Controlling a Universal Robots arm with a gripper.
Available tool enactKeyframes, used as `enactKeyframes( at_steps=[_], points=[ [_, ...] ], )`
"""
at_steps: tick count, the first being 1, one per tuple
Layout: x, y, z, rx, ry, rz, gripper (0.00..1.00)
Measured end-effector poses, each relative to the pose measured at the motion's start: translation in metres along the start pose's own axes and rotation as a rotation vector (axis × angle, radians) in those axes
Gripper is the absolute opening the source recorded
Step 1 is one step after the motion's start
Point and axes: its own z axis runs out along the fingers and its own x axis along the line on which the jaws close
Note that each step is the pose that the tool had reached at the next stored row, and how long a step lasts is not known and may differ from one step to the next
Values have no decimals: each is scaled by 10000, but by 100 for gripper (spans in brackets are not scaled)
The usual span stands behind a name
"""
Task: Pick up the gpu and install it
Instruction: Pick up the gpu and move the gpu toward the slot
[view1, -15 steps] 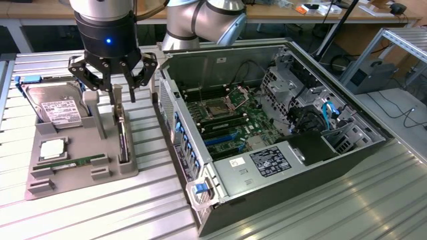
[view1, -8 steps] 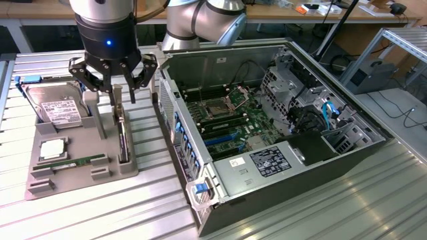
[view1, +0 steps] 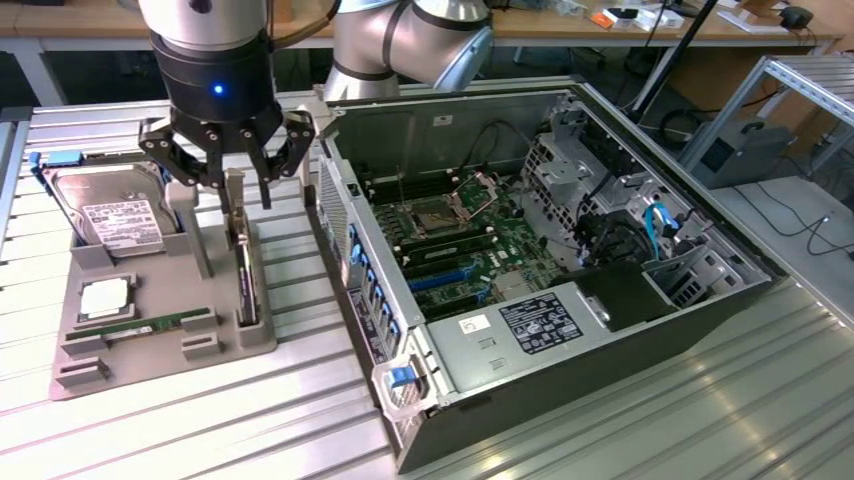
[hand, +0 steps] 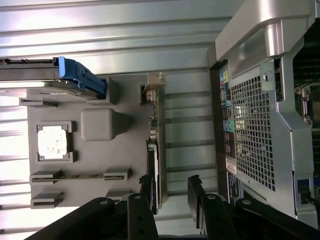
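- Gripper (view1: 234, 172): spread wide, clamped on nothing, poised just above the fixture tray (view1: 80, 375), on the side of it that faces the computer case (view1: 534, 250).
- Gpu (view1: 246, 262): standing on edge in the tray's slot on that same side, directly under the gripper (in the wrist view it sits closer to one fingertip (hand: 146, 184) than the other).
- Step in hand, by judgement: reaching for the card.
- Centre the card between the fingers before closing.
- Come down square to the tray, pinch the bare top edge, lift straight out of the slot without twisting.
- Elsewhere in the tray: hard drive (view1: 120, 215) upright at the far end, processor chip (view1: 104, 298) in its pocket, green memory stick (view1: 147, 325) toward the near end.
- Possibly in the way: grey post (view1: 198, 240) rising mid-tray just beside the card, and the case wall near the tray's edge, so little room for either finger.
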Motion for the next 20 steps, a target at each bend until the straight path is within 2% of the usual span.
enactKeyframes(
  at_steps=[20],
  points=[
    [4, -4, 84, 0, 0, -1, 42]
  ],
)
